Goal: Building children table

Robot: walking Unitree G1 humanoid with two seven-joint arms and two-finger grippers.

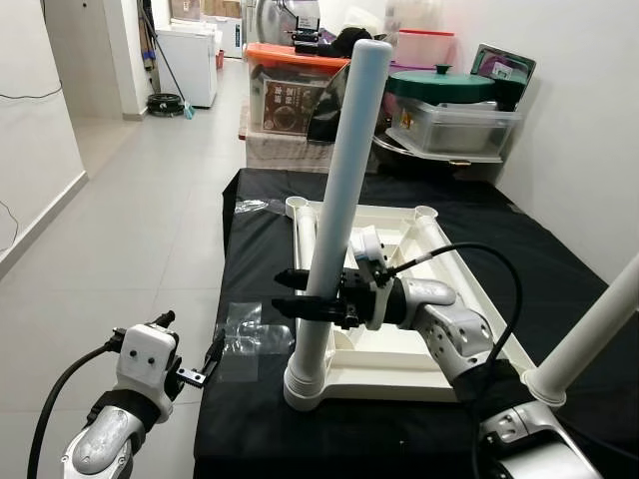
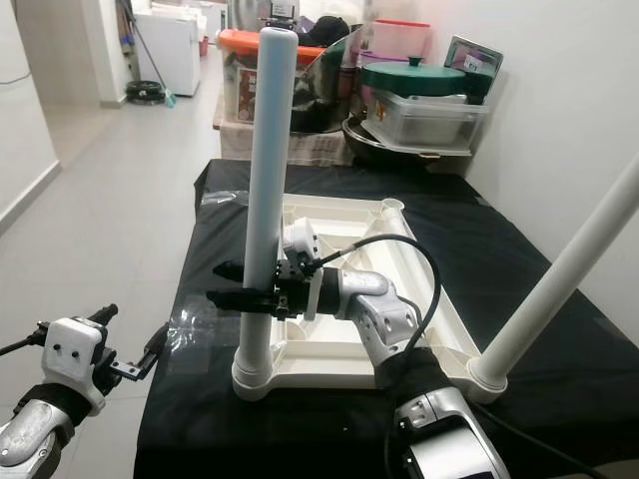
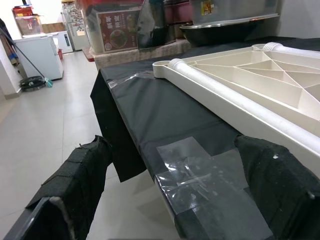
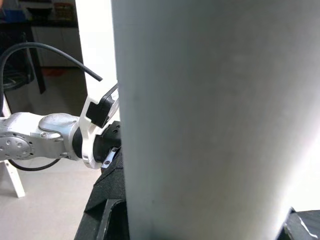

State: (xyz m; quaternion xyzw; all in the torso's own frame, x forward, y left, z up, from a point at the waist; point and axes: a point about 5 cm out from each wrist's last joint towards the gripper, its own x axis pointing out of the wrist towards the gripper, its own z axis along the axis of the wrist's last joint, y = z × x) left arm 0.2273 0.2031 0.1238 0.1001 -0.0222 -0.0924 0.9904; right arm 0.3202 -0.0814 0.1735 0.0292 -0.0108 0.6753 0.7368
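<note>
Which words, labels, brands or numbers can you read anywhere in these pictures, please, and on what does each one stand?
No text can be read.
Red printed box among the stored items beyond the table: printing with a round picture, too small and blurred.
Yellow label on a container beside it: too blurred.
White table leg, held upright by the right gripper: blank.
White tabletop: no marking visible.

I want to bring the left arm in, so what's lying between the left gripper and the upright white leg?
In the left eye view, strips of clear tape are stuck on the black cloth between the left gripper and the upright white leg; otherwise that stretch is bare cloth.
</note>
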